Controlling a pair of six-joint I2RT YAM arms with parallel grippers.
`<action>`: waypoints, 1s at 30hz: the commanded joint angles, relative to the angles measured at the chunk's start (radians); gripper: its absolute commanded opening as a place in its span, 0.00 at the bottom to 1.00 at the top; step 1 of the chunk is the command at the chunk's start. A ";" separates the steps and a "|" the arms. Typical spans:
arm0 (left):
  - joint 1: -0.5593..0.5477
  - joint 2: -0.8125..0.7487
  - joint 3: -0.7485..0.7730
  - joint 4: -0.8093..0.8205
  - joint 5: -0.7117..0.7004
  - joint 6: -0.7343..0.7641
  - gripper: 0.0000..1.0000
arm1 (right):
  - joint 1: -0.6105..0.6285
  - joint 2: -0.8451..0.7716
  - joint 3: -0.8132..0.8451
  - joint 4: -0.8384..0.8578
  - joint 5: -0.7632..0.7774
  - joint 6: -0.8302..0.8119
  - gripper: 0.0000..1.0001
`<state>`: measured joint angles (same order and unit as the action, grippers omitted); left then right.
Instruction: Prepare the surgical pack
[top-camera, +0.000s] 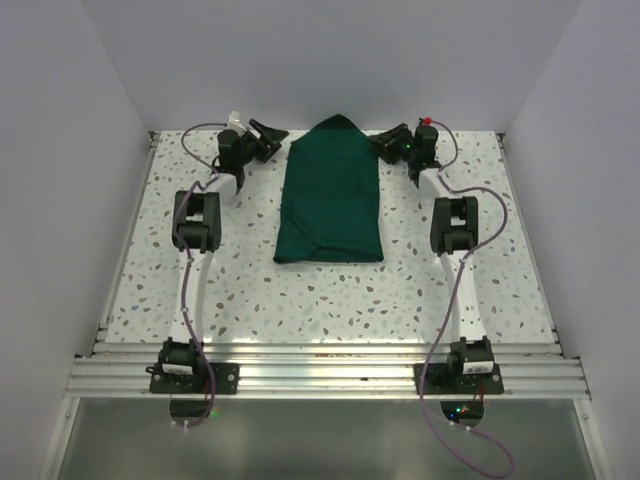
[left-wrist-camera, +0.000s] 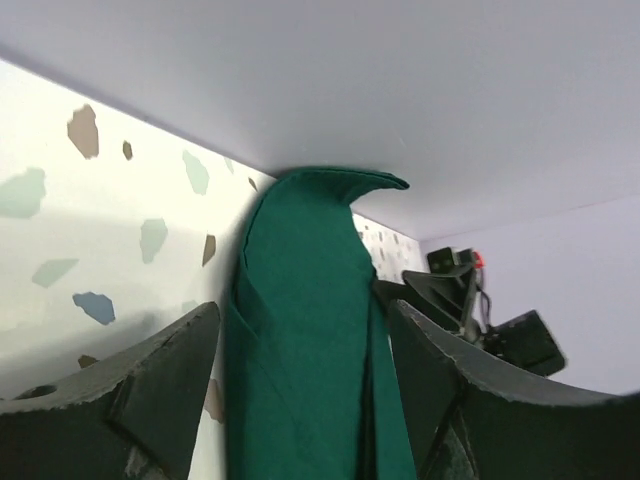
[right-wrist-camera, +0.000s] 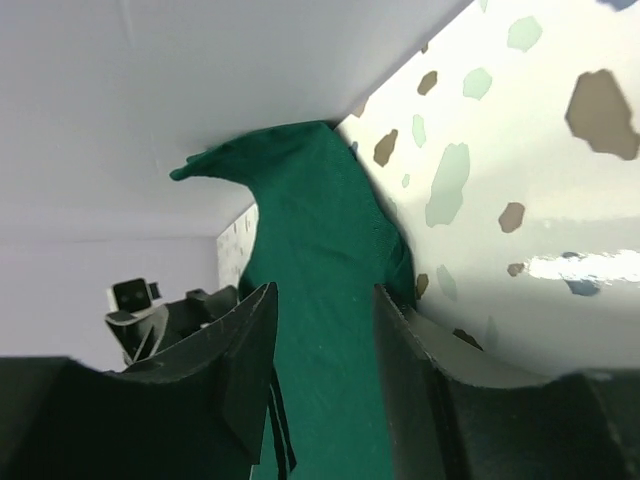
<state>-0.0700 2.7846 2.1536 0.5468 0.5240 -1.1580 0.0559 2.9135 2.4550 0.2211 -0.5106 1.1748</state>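
At the middle rear of the speckled counter (top-camera: 240, 280) lies the dark green drape (top-camera: 330, 195), folded into a long bundle that runs from near the counter's centre toward the back wall (top-camera: 330, 60). Its near end is squared off, with a diagonal fold across it. Its far end narrows to a rounded peak close to the wall.

The left tool (top-camera: 268, 133) sits low beside the left flank of that peak, pointing inward at it and apart from the cloth in the overhead view. In the left wrist view its fingers (left-wrist-camera: 170, 370) stand wide apart, and the drape's folded edge and curled tip fill the gap beyond them. The tool is open and grips nothing.

The right tool (top-camera: 388, 143) mirrors it on the other flank, just beside the cloth's far right edge. Its fingers (right-wrist-camera: 240, 350) are parted too, though less widely, and green cloth shows through the gap. Whether the pads touch the fabric cannot be told.

Each wrist view catches the opposite tool across the bundle. Both arms reach forward from their bases at the near edge, with elbows raised on either side of the drape.
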 joint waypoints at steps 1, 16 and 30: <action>0.009 -0.106 -0.012 -0.039 -0.059 0.175 0.73 | -0.039 -0.157 -0.039 -0.037 0.027 -0.140 0.48; -0.063 -0.033 -0.006 -0.120 -0.056 0.230 0.73 | -0.031 -0.054 0.025 -0.248 -0.025 -0.331 0.56; -0.074 0.023 0.051 -0.145 -0.056 0.210 0.54 | 0.010 0.019 0.079 -0.292 0.023 -0.379 0.44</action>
<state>-0.1471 2.7743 2.1612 0.4309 0.4797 -0.9611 0.0574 2.8826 2.5069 0.0090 -0.5167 0.8425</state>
